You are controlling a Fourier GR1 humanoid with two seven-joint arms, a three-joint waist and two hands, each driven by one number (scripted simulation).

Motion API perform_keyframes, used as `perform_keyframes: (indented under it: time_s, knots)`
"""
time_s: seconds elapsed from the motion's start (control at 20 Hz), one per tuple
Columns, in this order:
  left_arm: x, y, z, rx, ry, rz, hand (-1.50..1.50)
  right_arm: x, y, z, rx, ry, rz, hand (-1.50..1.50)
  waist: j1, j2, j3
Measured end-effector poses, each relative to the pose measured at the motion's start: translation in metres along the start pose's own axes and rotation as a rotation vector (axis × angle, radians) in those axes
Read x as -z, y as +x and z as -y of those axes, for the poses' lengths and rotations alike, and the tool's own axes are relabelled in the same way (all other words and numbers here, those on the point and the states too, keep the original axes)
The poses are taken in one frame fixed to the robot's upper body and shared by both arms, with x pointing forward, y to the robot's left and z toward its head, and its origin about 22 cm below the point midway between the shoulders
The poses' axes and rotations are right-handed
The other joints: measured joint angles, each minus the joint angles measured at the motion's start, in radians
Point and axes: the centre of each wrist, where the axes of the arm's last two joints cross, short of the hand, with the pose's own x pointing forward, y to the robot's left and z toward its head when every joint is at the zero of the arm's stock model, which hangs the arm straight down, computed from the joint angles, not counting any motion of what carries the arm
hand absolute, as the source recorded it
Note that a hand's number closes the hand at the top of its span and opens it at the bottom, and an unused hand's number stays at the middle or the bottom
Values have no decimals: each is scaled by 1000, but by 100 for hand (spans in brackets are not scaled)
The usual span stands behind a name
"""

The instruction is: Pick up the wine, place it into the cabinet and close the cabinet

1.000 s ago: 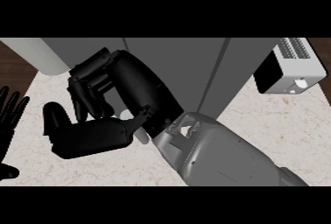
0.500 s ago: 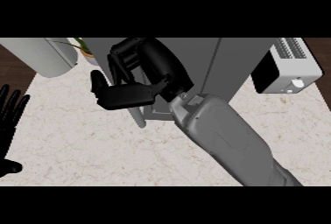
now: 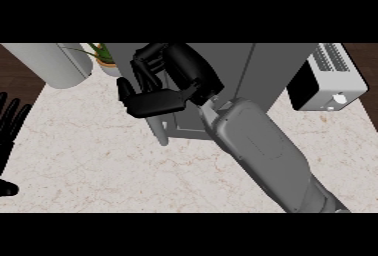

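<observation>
The grey cabinet (image 3: 244, 70) stands at the back middle of the counter. My right hand (image 3: 159, 102) is up against its left front, fingers loosely bent and nothing held in them. My right forearm (image 3: 258, 150) runs in from the lower right. Just below the hand a thin grey bar (image 3: 160, 131), the door's edge or handle, sticks out toward me. No wine bottle shows anywhere; the hand and arm hide much of the cabinet's left side. My left hand (image 3: 10, 120) rests open at the left edge, fingers up.
A white toaster (image 3: 328, 75) sits right of the cabinet. At the back left lies a pale grey cylinder (image 3: 52, 62) with a small potted plant (image 3: 103, 57) beside it. The marbled counter (image 3: 88, 165) stretches across the front.
My right hand has swung from the counter's left middle up and rightward to the cabinet's left front. The left hand has stayed put.
</observation>
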Motion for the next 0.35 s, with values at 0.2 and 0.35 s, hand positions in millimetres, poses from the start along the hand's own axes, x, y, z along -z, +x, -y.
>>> perform_keyframes:
  time_s: [0.2, 0.35]
  knots:
    - [2, -2, 2, -5, -3, -3, -150, 0, -6, 7, -17, 22, 28, 150, 7, -5, -4]
    - [6, -4, 7, -19, -20, 1, -150, 0, -9, 9, -22, 30, 48, 150, 8, -8, -5]
